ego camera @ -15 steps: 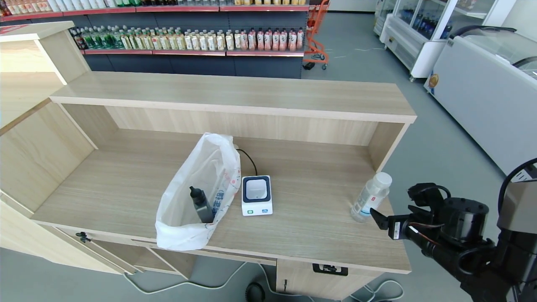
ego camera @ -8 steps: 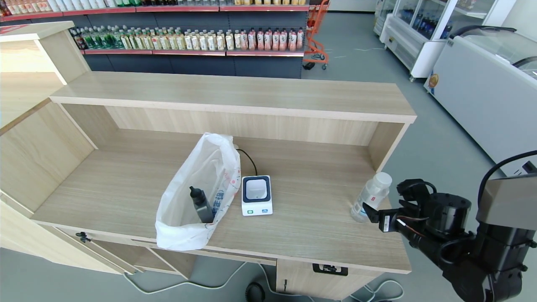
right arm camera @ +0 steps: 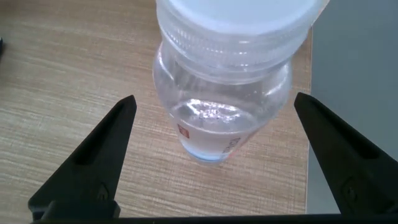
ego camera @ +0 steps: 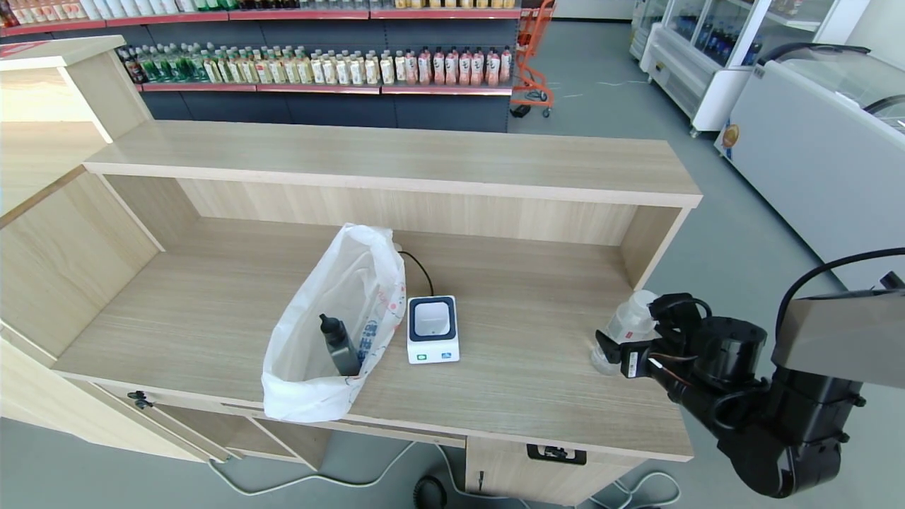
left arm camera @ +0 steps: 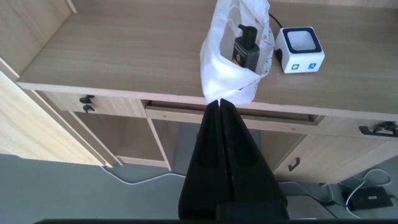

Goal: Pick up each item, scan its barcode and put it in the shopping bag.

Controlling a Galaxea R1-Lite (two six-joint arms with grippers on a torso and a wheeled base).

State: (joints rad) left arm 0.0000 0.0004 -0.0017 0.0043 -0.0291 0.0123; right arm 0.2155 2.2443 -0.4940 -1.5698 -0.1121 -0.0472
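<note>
A clear water bottle [ego camera: 622, 330] with a white cap stands near the right end of the counter [ego camera: 523, 332]. My right gripper [ego camera: 631, 338] is open around it; in the right wrist view the bottle [right arm camera: 227, 93] sits between the two spread fingers [right arm camera: 93, 158], not touched. A white shopping bag [ego camera: 332, 322] stands open left of centre with a dark bottle [ego camera: 339, 346] inside. A white barcode scanner [ego camera: 432, 329] sits beside the bag. My left gripper [left arm camera: 221, 109] is shut, held out in front of the counter, well above its top, facing the bag [left arm camera: 236, 56] and the scanner [left arm camera: 300, 50].
The counter has a raised back ledge [ego camera: 396, 159] and a right side wall [ego camera: 654, 237] close to the bottle. A black cable [ego camera: 422, 272] runs behind the scanner. Drawers [left arm camera: 236, 115] sit under the front edge. Shelves of drinks and freezers stand far behind.
My right arm has moved left toward the water bottle, bringing the open fingers from beside it to either side of it. The bag, scanner and bottle have stayed put.
</note>
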